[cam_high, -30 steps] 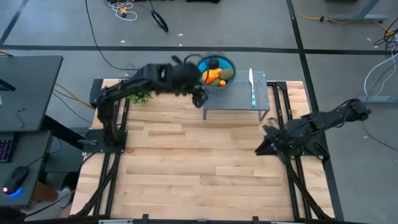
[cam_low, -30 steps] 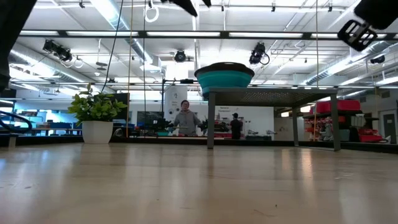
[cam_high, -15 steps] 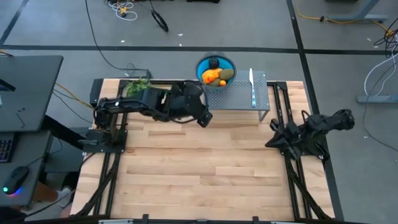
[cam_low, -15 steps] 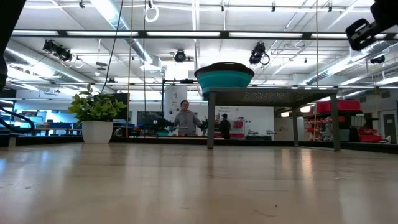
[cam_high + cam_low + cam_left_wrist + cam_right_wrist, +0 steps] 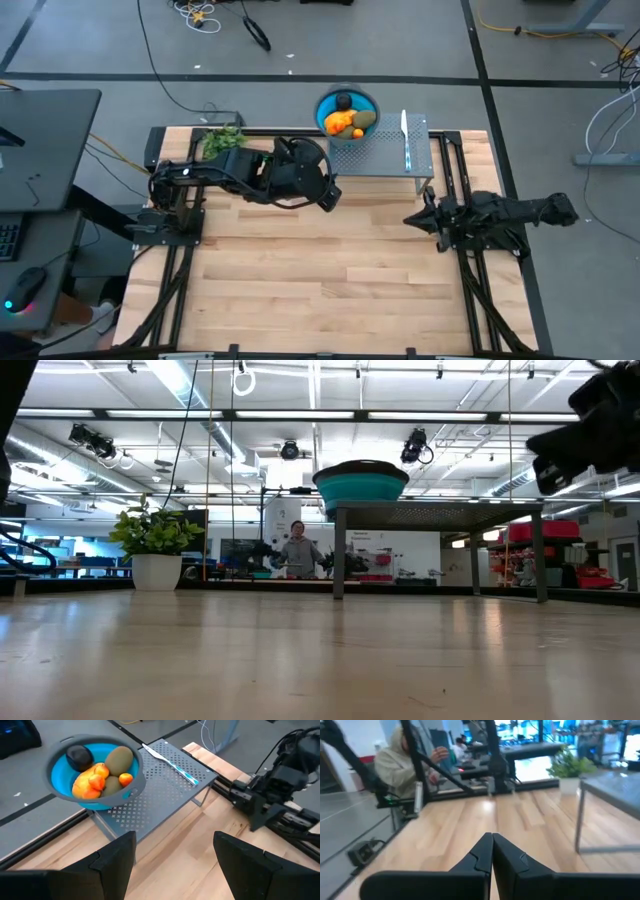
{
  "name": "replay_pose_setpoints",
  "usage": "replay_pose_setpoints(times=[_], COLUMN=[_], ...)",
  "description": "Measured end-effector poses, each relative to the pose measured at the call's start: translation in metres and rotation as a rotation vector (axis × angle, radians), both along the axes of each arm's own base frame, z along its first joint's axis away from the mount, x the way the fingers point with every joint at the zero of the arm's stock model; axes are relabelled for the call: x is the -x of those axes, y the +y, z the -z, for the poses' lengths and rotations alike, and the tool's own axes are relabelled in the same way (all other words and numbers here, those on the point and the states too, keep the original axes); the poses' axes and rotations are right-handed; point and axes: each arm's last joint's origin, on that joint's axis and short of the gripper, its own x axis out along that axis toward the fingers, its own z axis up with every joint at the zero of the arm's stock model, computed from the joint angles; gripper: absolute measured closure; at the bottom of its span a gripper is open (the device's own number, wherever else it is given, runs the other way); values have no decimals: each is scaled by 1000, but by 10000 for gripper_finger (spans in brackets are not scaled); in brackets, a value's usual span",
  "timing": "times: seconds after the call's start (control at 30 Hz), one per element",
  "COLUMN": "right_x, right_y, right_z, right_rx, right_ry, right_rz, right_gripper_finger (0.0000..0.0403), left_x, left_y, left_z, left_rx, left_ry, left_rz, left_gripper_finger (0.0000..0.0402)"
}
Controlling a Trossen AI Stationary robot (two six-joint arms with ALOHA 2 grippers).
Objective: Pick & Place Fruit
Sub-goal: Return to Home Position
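Fruit all in blue bowl on metal stand, far counter edge. L jaws apart, empty, near stand; R jaws together, R side. Risk: L arm clips stand going home, tips bowl.

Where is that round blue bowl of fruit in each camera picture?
High view: round blue bowl, top centre, on a corner of the grey perforated metal stand.
Low view: centre, atop that stand, seen side-on.
Left wrist view: in it, on the stand's corner.
Right wrist view: not in it.
Shared landmark: the stand.
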Motion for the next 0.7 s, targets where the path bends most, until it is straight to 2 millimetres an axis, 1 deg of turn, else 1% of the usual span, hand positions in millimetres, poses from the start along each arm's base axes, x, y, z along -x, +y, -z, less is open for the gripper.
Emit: replay_pose_setpoints(times=[0.03, 0.2, 0.37, 0.53, 0.63, 0.7], right_x=[-1, -2, -4, -5, -5, -5], right_y=[-1, -6, -13, -17, -17, -17], right_z=[4, 3, 4, 6, 7, 7], right_rx=[0, 43, 57, 55, 54, 54], right_ry=[7, -28, -12, 16, 17, 17], right_rz=[12, 67, 143, 185, 186, 187], right_gripper_finger=[385, 385, 385, 385, 385, 385], left_x=[0, 1, 4, 14, 19, 21], left_y=[-1, -5, -16, -27, -34, -40], left_z=[0, 0, 1, 6, 7, 13], left_rx=[0, 4, -35, -83, -126, -160], left_ry=[1, -4, 22, 113, 132, 137], left_rz=[3, 3, 33, 33, 26, 2], left_gripper_finger=[129, 129, 136, 162, 186, 205])
